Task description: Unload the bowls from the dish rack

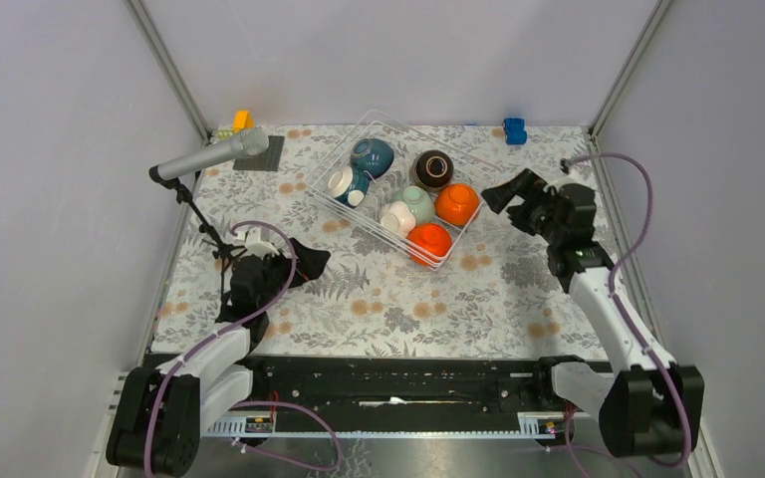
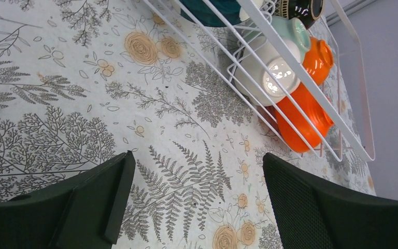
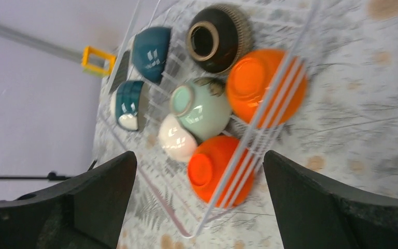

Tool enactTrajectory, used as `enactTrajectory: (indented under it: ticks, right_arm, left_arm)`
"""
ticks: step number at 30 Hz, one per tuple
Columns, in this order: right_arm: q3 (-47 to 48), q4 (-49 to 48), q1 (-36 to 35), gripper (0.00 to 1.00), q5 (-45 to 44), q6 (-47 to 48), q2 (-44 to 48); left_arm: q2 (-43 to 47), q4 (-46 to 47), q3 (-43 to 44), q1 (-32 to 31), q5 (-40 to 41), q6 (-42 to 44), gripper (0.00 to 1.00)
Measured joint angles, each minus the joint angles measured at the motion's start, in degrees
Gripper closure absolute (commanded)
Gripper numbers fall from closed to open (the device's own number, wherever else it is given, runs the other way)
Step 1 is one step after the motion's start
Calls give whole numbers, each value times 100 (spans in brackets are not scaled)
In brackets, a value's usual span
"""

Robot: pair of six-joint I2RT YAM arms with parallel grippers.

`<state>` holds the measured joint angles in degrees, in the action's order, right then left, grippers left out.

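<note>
The white wire dish rack stands at the table's middle back. It holds two orange bowls, a dark brown bowl, a mint green bowl, a cream bowl and two dark teal bowls, mostly upside down or on their sides. My left gripper is open and empty over the cloth, left of the rack's near corner; its view shows the near orange bowl. My right gripper is open and empty, right of the rack, facing the bowls.
A microphone on a stand reaches over the table's left side. A dark grey mat and a yellow block lie at the back left. A blue block sits at the back right. Metal frame posts flank the table.
</note>
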<state>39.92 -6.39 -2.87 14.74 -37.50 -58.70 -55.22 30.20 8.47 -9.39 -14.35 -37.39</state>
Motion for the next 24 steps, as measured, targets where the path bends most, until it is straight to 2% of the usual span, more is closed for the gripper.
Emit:
enactTrajectory:
  ticks: [11,18,24]
  right_arm:
    - [1231,-531,-1648,7,509,-492,-2334]
    - [2457,-1003,-2271,10,612,-811,-4026]
    - [3414,-1239,-2557,12,638,-1049,-5042]
  left_arm:
    - [428,146,-114,0,-85,-52,1]
    - [431,173,-116,0,-234,-35,1]
    - [428,262,-149,0,-345,-17,1]
